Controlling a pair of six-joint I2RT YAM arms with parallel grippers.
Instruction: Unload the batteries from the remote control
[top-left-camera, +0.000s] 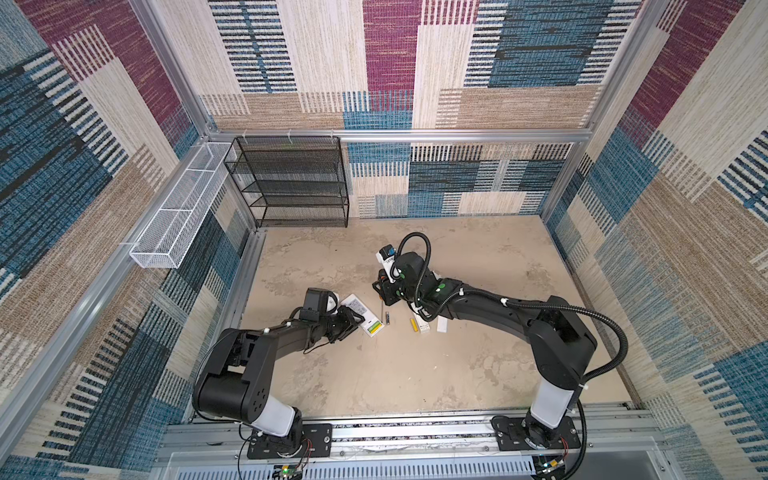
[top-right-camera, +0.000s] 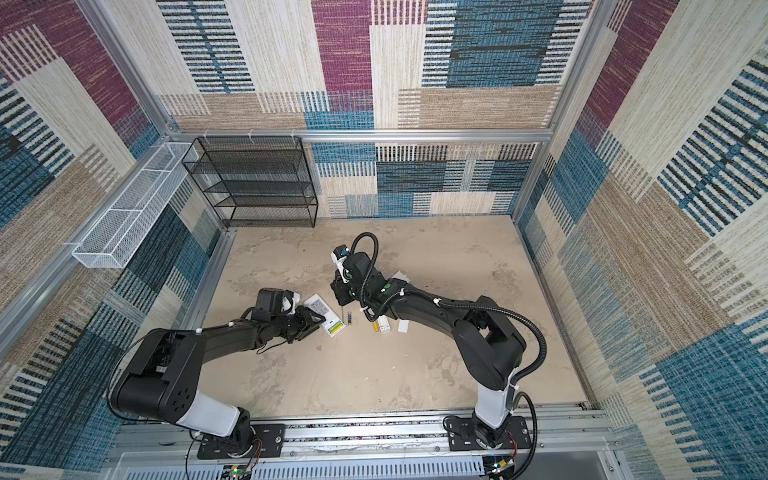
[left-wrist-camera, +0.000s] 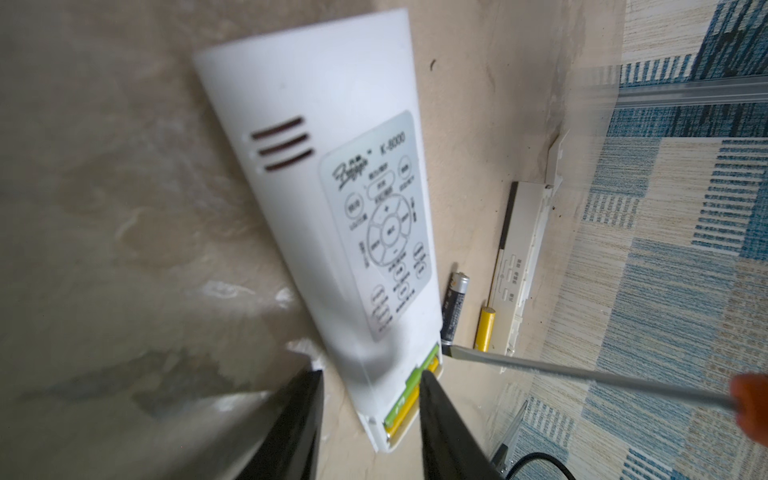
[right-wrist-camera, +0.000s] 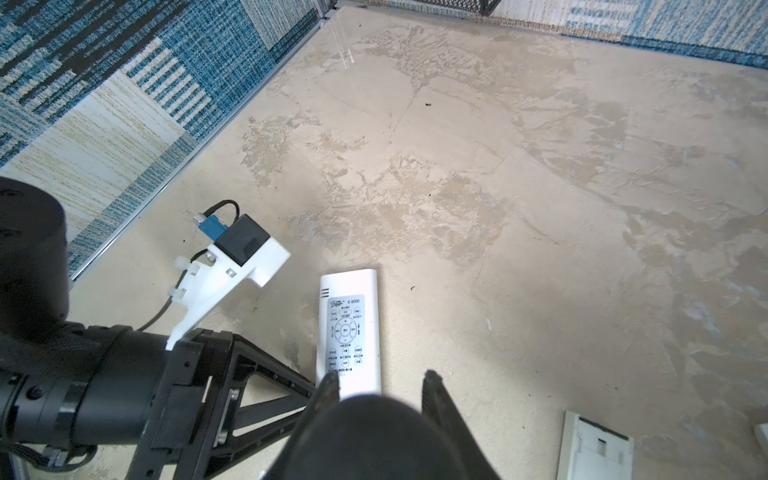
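Left claw (left-wrist-camera: 372, 372) clamps the battery end of the white remote (left-wrist-camera: 316, 166) on the worktop (top-left-camera: 415, 374), with two yellow-green batteries (left-wrist-camera: 405, 399) in its open bay. Right claw (right-wrist-camera: 380, 376) pinches a screwdriver (left-wrist-camera: 582, 372), its tip just beside that bay. A dark battery (left-wrist-camera: 455, 305) and a yellow battery (left-wrist-camera: 485, 328) lie loose just beside the remote.

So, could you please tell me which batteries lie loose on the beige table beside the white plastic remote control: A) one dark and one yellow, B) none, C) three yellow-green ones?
A: a dark cylindrical battery and a yellow battery lie on the beige table beside the white remote control; yellow-green batteries sit in its compartment.
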